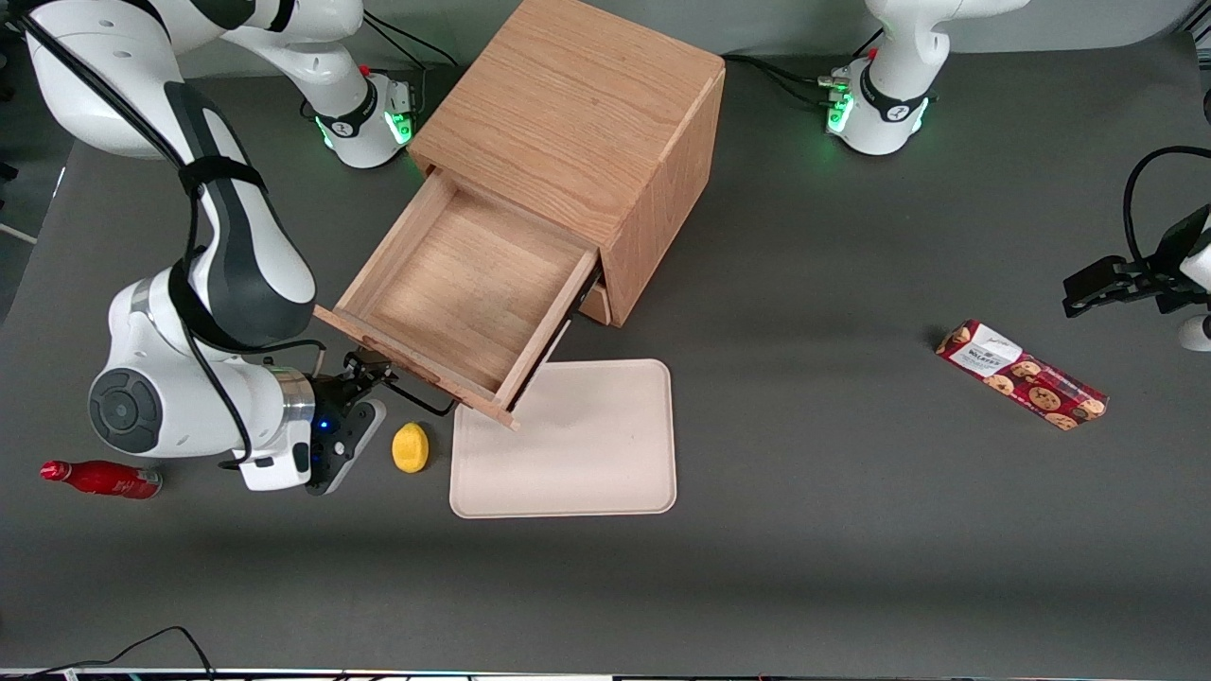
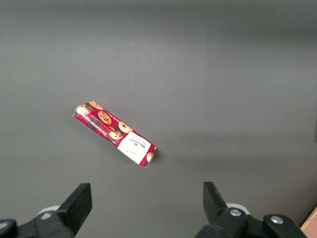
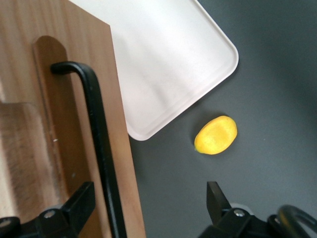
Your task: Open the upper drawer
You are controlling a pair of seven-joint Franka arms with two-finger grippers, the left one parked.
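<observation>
Upper drawer (image 1: 468,293) out — jaws (image 3: 148,208) spread around its handle (image 3: 96,139) (not clamped).

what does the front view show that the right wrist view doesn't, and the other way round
Only the front view shows the oak cabinet, the upper drawer pulled far out with its tray empty, the red bottle and the cookie pack. Only the right wrist view shows the drawer's dark bar handle up close, with the gripper open around it. Both show the yellow lemon-like object and the beige tray beside it.
</observation>
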